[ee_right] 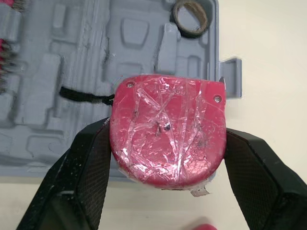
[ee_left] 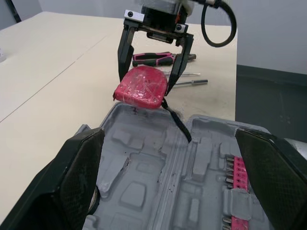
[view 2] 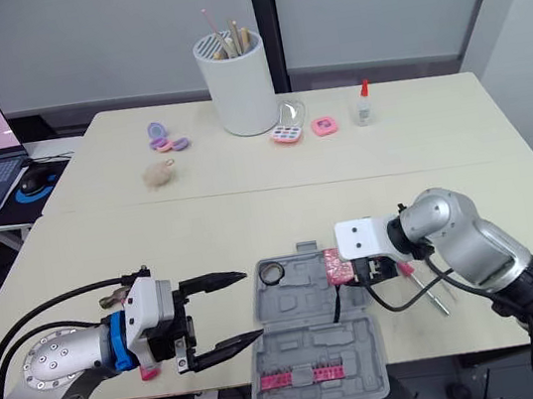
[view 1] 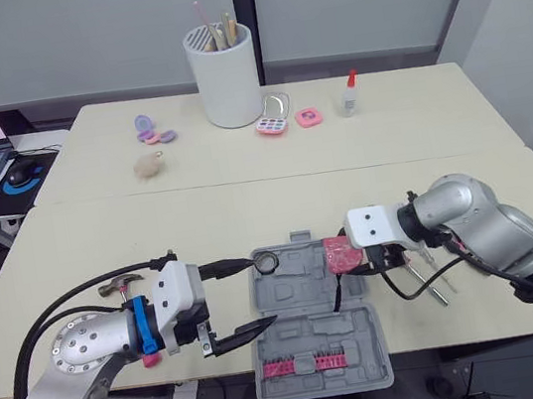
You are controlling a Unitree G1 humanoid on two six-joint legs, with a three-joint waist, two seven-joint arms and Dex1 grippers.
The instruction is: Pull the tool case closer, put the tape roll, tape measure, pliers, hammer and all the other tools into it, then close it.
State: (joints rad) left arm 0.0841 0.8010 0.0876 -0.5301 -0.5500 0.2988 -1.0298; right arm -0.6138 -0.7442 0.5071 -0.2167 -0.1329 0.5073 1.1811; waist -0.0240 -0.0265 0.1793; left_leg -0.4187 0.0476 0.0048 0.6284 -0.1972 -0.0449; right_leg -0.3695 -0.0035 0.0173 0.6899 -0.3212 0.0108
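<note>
Tool case [view 1: 314,348] lies wide open at the near edge of the table [view 1: 199,220], right between the two arms, and it's partly loaded. The tape roll [view 1: 265,261] sits in the far-left corner pocket, and a strip of pink bits [view 1: 296,365] lines the near half. Over on the right, the right gripper [ee_left: 147,81] has its two black fingers clamped on the sides of the pink tape measure [ee_right: 168,132]. It holds it right at the case's far-right edge, partly over the grey tray and partly over the table. The tape measure's black strap [ee_left: 177,122] trails down into the case. On the left, the left gripper [view 1: 262,291] has its fingers spread wide with nothing between them, tips just at the case's left edge, one finger close to the tape roll. Beyond the left arm, the hammer [view 1: 119,284] lies on the table. The pliers [ee_left: 153,58] with their pink handles and a couple of screwdrivers [view 1: 430,285] lie on the table to the right of the case, behind the right gripper, outside the tray.
</note>
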